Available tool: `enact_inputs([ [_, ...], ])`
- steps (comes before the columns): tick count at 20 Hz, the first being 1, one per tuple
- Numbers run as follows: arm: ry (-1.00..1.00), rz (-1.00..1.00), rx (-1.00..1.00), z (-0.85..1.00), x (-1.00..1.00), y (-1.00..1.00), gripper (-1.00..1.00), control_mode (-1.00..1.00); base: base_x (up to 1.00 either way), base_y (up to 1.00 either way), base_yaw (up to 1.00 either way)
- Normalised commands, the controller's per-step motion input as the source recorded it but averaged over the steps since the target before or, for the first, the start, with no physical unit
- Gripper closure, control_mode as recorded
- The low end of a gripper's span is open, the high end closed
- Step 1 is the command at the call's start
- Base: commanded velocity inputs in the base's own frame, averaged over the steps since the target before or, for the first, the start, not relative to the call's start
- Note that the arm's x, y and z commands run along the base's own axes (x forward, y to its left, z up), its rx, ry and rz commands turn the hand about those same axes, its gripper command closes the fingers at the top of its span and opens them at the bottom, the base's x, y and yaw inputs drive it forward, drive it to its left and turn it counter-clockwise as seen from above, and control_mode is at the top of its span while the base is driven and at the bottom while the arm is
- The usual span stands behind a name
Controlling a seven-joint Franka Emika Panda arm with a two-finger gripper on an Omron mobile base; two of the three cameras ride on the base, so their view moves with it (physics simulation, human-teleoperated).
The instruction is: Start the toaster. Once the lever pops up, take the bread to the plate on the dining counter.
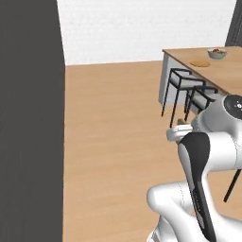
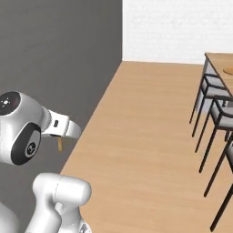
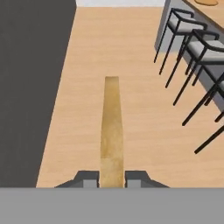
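My gripper point(image 3: 112, 178) is shut on the bread point(image 3: 111, 131), a thin pale tan slice seen edge-on that sticks out from between the two fingertips point(image 3: 89, 177) over the wooden floor. A corner of the bread point(image 1: 182, 122) peeks out past the hand, and its lower end point(image 2: 59, 144) hangs below the hand. The round tan plate point(image 1: 201, 63) lies on the dining counter point(image 1: 231, 71), far ahead and to the right of the arm, beside a grey bowl point(image 1: 217, 53) of food. An edge of the plate point(image 3: 205, 2) shows at the top right. The toaster is out of view.
Black-framed stools point(image 1: 186, 85) with grey seats stand along the near side of the counter, and the stools point(image 3: 192, 39) run down the right. A dark wall point(image 1: 30, 118) closes off the left. Open wooden floor point(image 1: 113, 123) lies between the wall and the stools.
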Motion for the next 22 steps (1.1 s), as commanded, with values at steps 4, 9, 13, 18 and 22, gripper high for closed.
enact_inputs([
  [4,0.00,0.00,0.00,0.00,0.00,0.00,1.00,1.00,1.00,0.51,-0.20],
  [9,0.00,0.00,0.00,0.00,0.00,0.00,1.00,1.00,1.00,0.46,-0.15],
  [13,0.00,0.00,0.00,0.00,0.00,0.00,1.00,1.00,1.00,0.36,-0.10],
  [18,0.00,0.00,0.00,0.00,0.00,0.00,1.00,1.00,1.00,0.37,-0.07],
  [22,0.00,0.00,0.00,0.00,0.00,0.00,1.00,1.00,1.00,0.33,-0.07],
])
